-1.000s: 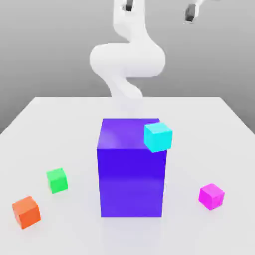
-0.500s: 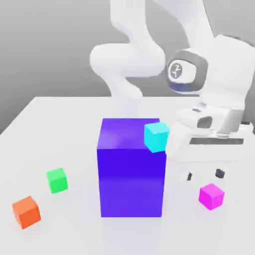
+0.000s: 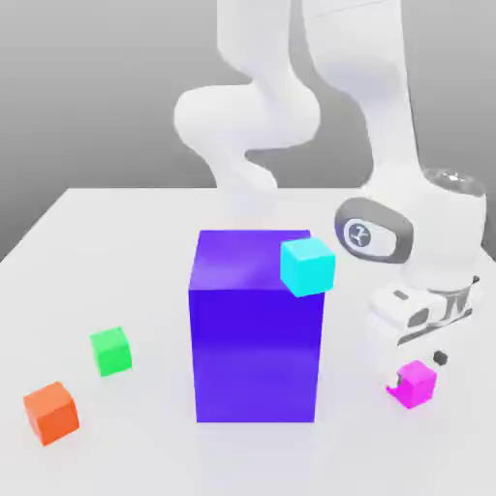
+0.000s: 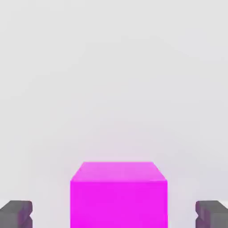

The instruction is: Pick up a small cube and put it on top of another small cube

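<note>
The small cube (image 3: 418, 384), bright magenta, sits on the white table at the exterior view's right, in front of the arm's base. My gripper (image 3: 418, 368) has come down over it, jaws open, one dark finger (image 3: 441, 357) showing beside the cube. In the hand view the small cube (image 4: 119, 196) lies between the two grey fingertips (image 4: 16, 213), with a clear gap on each side; my gripper (image 4: 114, 214) touches nothing. Three other small cubes are in view: cyan (image 3: 308, 266), green (image 3: 110, 351) and orange (image 3: 51, 412).
A tall purple block (image 3: 254, 329) stands mid-table, just to the left of my hand in the exterior view. The cyan cube appears at its upper right corner. Green and orange cubes lie on the table (image 3: 116, 223) at the exterior view's left.
The arm swung down from high above the table to the magenta cube, fingers now straddling it. The jaws stayed open. No cube moved.
</note>
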Robot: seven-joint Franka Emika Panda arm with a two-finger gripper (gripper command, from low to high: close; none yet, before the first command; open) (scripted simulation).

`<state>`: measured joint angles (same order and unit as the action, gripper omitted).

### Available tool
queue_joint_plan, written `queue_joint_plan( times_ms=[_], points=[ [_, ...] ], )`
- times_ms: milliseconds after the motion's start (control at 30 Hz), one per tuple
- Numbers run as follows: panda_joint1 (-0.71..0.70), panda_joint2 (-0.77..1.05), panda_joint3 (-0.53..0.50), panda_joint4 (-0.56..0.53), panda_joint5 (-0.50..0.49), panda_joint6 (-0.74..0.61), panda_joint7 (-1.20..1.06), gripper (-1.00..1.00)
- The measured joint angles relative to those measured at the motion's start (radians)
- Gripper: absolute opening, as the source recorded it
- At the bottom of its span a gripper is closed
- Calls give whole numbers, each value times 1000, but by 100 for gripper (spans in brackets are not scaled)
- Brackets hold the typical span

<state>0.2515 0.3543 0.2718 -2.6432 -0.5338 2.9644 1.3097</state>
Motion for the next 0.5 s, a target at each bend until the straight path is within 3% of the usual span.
queue_joint_plan(
  times_ms=[33,267,500],
  points=[
    [12,12,-16,3,-19,7,14,-100],
    [7,9,-11,3,-18,7,14,-100],
    [-143,-132,184,-37,186,-86,-142,-100]
  ],
)
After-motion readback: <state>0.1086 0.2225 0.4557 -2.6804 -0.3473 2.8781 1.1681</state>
